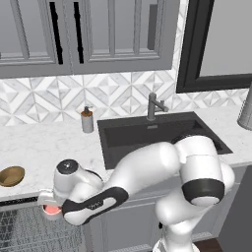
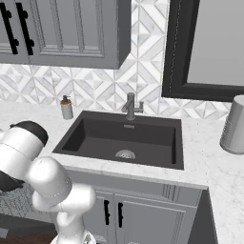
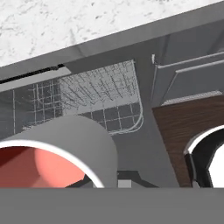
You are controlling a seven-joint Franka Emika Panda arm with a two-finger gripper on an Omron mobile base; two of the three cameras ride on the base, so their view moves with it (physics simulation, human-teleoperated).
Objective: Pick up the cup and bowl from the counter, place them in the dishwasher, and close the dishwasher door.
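Here the arm bends low toward eight o'clock, its pincer (image 1: 51, 209) gripping the cup (image 1: 51, 210) just above the dishwasher (image 1: 29, 231) racks. The left base view adds the bowl (image 1: 11, 175) on the table (image 1: 39, 147); the hand view shows the cup's salmon inside.

The cup (image 1: 51, 210) is grey outside with a salmon-red inside; it sits at the claw (image 1: 49, 206), below the desk edge and above the wire rack of the open dishwasher (image 1: 34, 229). In the hand view the cup (image 3: 57, 153) is close up, its mouth facing the camera, with the grey rack (image 3: 100, 100) beyond it. The bowl (image 1: 11, 175), shallow, round and golden-brown, rests upright on the white marble desk (image 1: 44, 147) at the far left, well apart from the sink
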